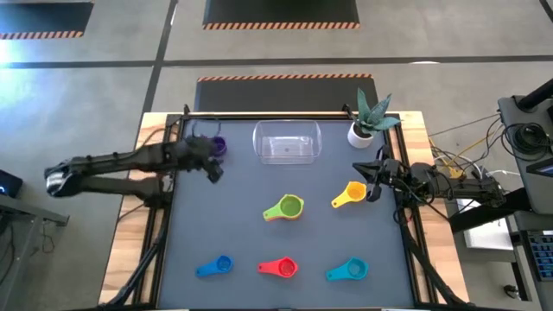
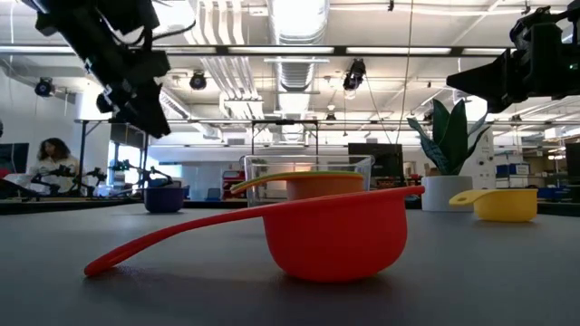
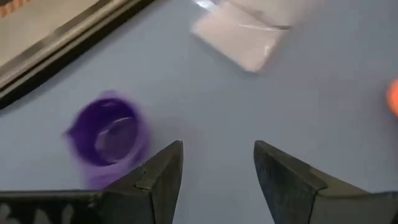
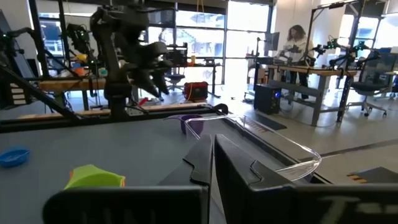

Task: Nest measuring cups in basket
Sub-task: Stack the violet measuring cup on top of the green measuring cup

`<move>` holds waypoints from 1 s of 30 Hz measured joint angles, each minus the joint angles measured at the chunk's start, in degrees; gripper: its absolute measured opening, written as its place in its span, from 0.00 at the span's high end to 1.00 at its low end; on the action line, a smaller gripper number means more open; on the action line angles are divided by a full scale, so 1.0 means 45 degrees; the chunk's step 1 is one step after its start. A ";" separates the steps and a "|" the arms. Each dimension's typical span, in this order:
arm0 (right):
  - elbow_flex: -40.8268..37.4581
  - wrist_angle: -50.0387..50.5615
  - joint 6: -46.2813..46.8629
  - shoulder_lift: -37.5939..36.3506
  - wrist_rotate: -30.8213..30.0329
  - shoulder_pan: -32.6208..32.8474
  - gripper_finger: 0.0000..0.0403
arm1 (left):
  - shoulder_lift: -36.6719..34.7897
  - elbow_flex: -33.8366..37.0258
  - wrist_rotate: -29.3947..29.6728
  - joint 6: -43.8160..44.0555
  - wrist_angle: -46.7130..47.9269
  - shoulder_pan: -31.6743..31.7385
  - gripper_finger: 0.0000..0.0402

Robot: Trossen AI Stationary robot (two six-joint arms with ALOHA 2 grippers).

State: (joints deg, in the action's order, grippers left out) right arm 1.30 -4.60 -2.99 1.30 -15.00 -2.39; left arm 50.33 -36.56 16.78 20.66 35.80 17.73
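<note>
My left gripper (image 1: 213, 169) hangs open above the table's far left part, just to the near side of the purple cup (image 1: 218, 145), which stands upright beside one finger in the left wrist view (image 3: 109, 134). The clear basket (image 1: 287, 142) stands at the far middle. A green cup sits nested in an orange one (image 1: 285, 208) at mid-table. The yellow cup (image 1: 350, 194) lies to their right. Blue (image 1: 216, 266), red (image 1: 279, 268) and teal (image 1: 347, 271) cups line the near edge. My right gripper (image 1: 371, 177) is shut and raised beside the yellow cup.
A white plant pot (image 1: 361, 134) with a spiky green plant stands at the far right, close to the basket and my right arm. A black rail runs along the far edge (image 1: 285, 113). A person (image 2: 50, 163) stands in the room behind.
</note>
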 joint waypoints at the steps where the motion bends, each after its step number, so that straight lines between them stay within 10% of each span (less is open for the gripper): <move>1: -0.0003 0.0000 0.0002 0.0000 -0.0002 0.0000 0.98 | -0.0051 0.0084 -0.0030 -0.0142 0.0154 0.0650 0.55; 7: 0.0000 0.0000 0.0002 0.0000 0.0000 0.0000 0.98 | 0.0510 0.0137 -0.0629 -0.1690 0.0731 0.3241 0.48; 18: -0.0002 0.0000 0.0002 0.0000 0.0000 0.0000 0.98 | 0.3592 -0.0110 -0.0646 -0.2506 0.0949 0.3727 0.22; 30: -0.0004 0.0000 0.0001 0.0000 0.0000 0.0000 0.98 | 0.6283 -0.0195 -0.1843 -0.4005 0.0262 0.4931 0.26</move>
State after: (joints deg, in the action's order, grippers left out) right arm 1.28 -4.60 -2.99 1.30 -15.00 -2.39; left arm 78.60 -37.44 8.48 2.64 36.98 39.92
